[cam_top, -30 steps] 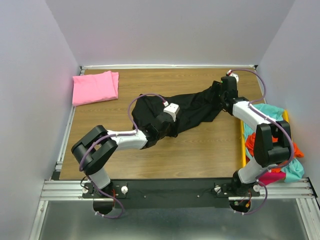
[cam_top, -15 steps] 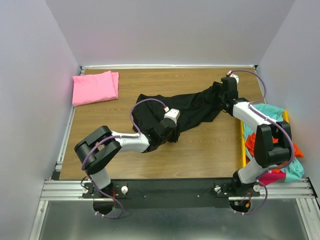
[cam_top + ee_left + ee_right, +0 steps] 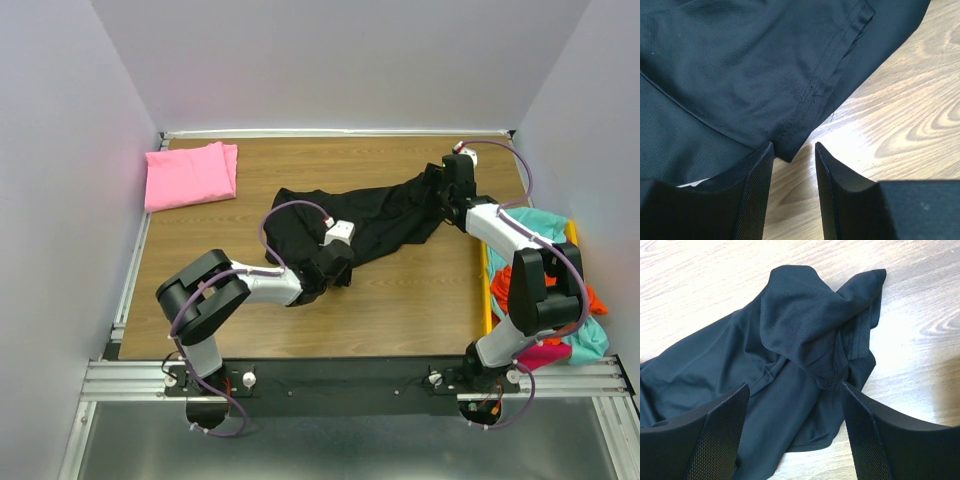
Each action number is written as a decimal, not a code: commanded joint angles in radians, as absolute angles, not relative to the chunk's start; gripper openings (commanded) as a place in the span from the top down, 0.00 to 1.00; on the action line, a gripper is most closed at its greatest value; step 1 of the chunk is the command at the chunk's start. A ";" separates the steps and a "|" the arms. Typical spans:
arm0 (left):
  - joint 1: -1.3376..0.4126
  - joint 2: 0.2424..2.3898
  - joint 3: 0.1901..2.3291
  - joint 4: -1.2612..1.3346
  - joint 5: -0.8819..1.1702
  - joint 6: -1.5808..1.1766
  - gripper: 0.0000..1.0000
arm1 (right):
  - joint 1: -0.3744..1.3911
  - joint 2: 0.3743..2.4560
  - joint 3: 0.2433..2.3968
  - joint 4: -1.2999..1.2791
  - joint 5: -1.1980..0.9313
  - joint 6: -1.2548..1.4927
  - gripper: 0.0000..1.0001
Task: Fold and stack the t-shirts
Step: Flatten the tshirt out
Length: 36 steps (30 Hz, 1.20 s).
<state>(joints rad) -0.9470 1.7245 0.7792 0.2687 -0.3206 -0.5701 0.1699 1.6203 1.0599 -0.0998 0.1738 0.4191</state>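
Observation:
A black t-shirt (image 3: 385, 215) lies crumpled across the middle of the table. My left gripper (image 3: 333, 268) sits low at its near hem. In the left wrist view the gripper (image 3: 794, 146) is open by a narrow gap with bare wood between the fingers, and the hem corner (image 3: 790, 149) lies right at the fingertips, unpinched. My right gripper (image 3: 441, 190) hovers over the shirt's far right end. In the right wrist view the gripper (image 3: 794, 385) stands wide open above a bunched sleeve (image 3: 805, 325). A folded pink t-shirt (image 3: 190, 175) rests at the far left corner.
A yellow bin (image 3: 486, 290) at the table's right edge holds teal (image 3: 545, 225), orange (image 3: 595, 298) and magenta (image 3: 545, 355) t-shirts. Walls close in the left, back and right sides. Bare wood (image 3: 420, 300) shows in front of the black shirt.
My left gripper has slid back toward the near edge of the black shirt and its jaws have narrowed. The right arm has stayed put.

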 commanded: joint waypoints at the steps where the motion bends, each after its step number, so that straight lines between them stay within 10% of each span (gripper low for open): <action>1: -0.960 1.752 0.795 0.229 -0.382 -0.587 0.53 | 0.167 1.614 1.049 -0.095 0.196 0.428 0.20; 20: -0.974 1.724 0.822 0.141 -0.460 -0.574 0.75 | 0.166 1.614 1.048 -0.098 0.210 0.422 0.20; 28: -0.973 1.589 0.821 0.138 -0.529 -0.537 1.00 | 0.126 1.634 1.045 -0.098 0.215 0.423 0.19; 36: -0.951 1.525 0.838 0.115 -0.561 -0.514 1.00 | 0.109 1.716 1.072 -0.098 0.153 0.429 0.19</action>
<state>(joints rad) -0.9676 1.5635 0.8230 0.1402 -0.4953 -0.5297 0.1230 1.6634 1.0599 -0.0986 0.1867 0.4183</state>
